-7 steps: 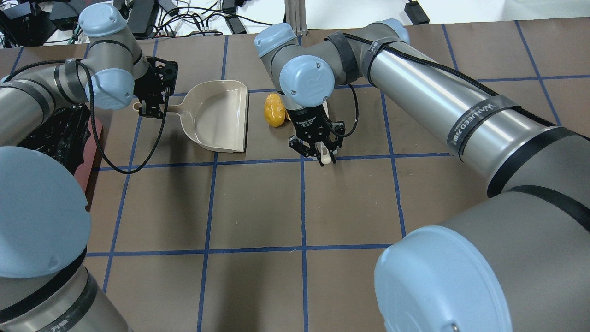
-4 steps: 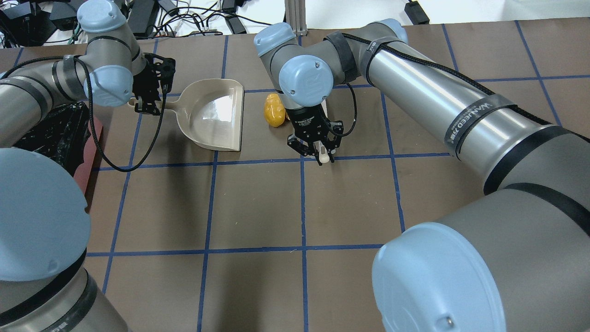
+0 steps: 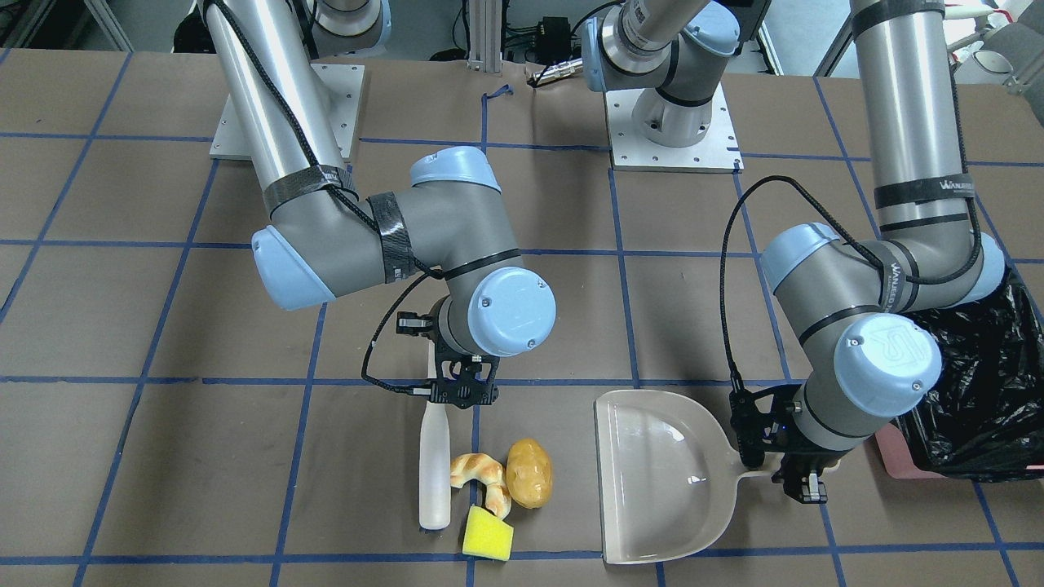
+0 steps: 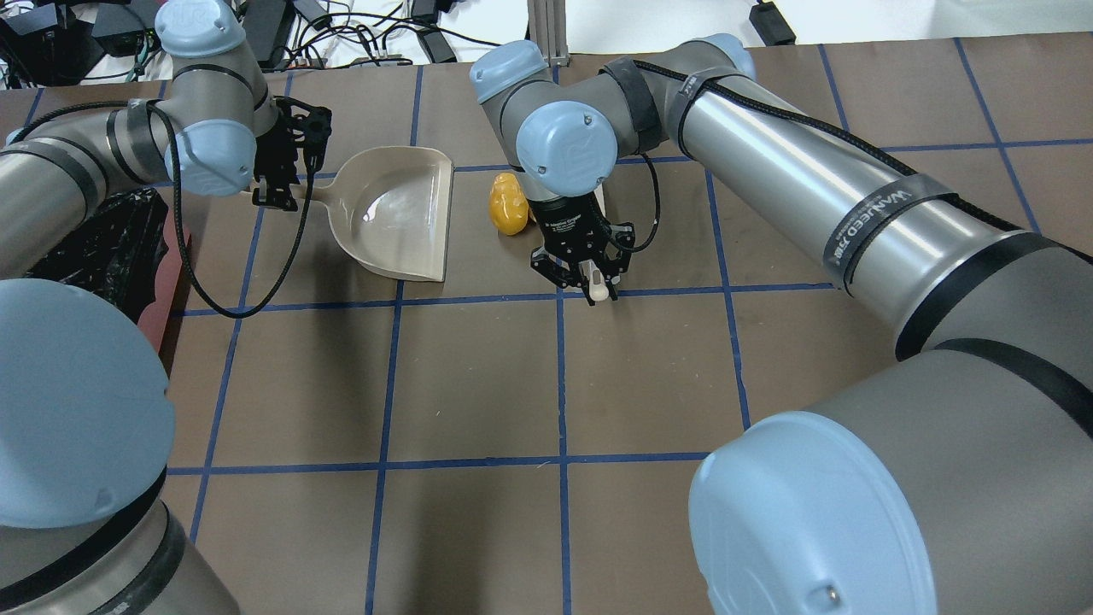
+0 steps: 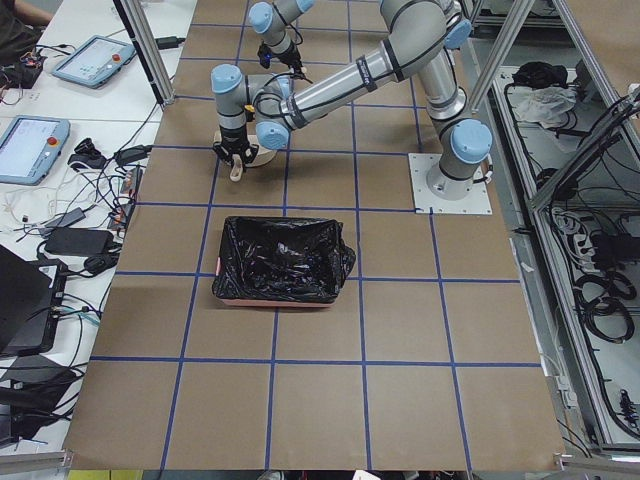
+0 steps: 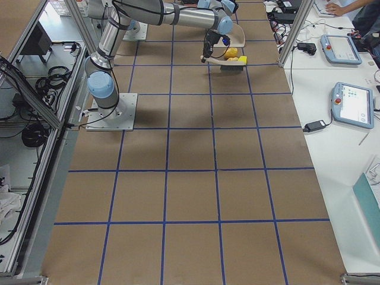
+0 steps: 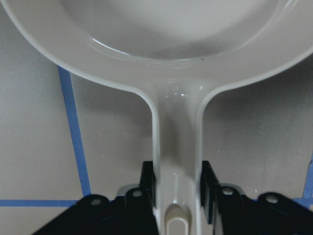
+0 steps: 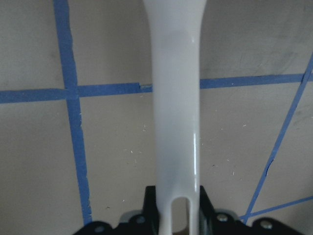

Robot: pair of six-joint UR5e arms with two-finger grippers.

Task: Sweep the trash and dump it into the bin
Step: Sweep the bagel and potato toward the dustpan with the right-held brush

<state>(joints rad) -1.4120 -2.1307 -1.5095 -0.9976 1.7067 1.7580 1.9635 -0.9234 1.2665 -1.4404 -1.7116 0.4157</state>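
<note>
My left gripper [image 4: 275, 195] is shut on the handle of the beige dustpan [image 4: 397, 213], which is held with its handle raised off the table; the handle shows between the fingers in the left wrist view [image 7: 176, 161]. My right gripper [image 4: 589, 275] is shut on a white brush handle [image 3: 435, 465], also shown in the right wrist view [image 8: 176, 98]. The golden-brown potato [image 3: 528, 473], the tan croissant [image 3: 479, 471] and the yellow sponge [image 3: 487, 534] lie together between the brush and the dustpan's open mouth [image 3: 608, 481]. In the overhead view only the potato [image 4: 507, 205] shows.
The pink bin [image 3: 893, 458] with its black bag [image 3: 975, 383] stands just beyond the dustpan handle, on my left side, and also shows in the overhead view [image 4: 166, 290]. Blue tape lines grid the brown table. Cables and devices lie past the far edge.
My left gripper has held the dustpan almost still. My right gripper with the brush has stayed almost still. The potato has not moved.
</note>
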